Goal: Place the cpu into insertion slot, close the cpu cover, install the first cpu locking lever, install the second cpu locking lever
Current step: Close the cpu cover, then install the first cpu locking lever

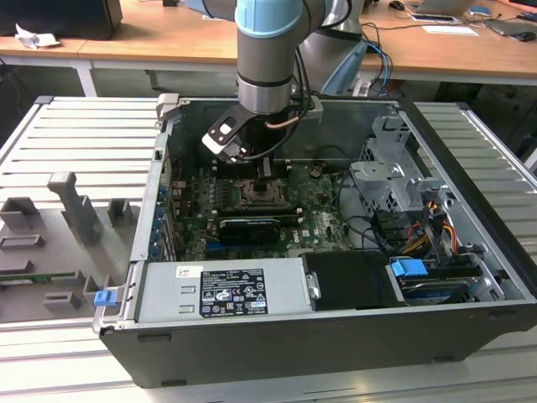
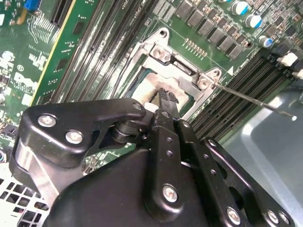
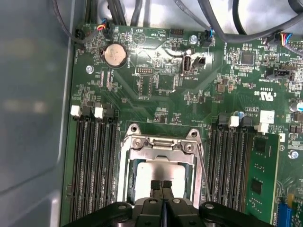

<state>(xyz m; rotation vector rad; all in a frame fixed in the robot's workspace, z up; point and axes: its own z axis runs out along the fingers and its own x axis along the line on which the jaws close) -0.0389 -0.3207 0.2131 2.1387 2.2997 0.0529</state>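
- The gripper (image 3: 161, 183) hangs low inside the open computer case (image 1: 336, 336), right over the socket (image 1: 270, 198). Its two black fingertips are pressed together with nothing between them.
- The cpu (image 3: 154, 171) sits in the socket, its dull beige top showing through the window of the cover (image 3: 163, 152), which appears to lie flat on it.
- The fingertips point into that window at the cpu; whether they touch it cannot be told.
- A thin wire lever (image 2: 251, 98) sticks out from one corner of the socket, away over the neighbouring slots, with free air around it.
- Black memory slots (image 3: 92, 165) run close along both sides of the socket, leaving little room sideways; a green memory stick (image 3: 262, 179) stands in the outermost row of one bank.
- In the second wrist view the gripper's own black body hides the near half of the socket, and in the first wrist view the socket's near edge is cut off behind the fingers.
- In the exterior view the arm covers the socket's far side.
- Beyond the hinge end of the socket lies a coin battery (image 3: 115, 54); the grey case wall (image 3: 33, 118) rises past one bank of slots.
- Nearer the camera than the socket in the exterior view lie a long black card (image 1: 250, 227) and a power supply (image 1: 220, 290); a drive cage (image 1: 390, 180) and loose cables (image 1: 369, 231) crowd the exterior view's right.
- The case stands on a ribbed metal desk (image 1: 75, 134).
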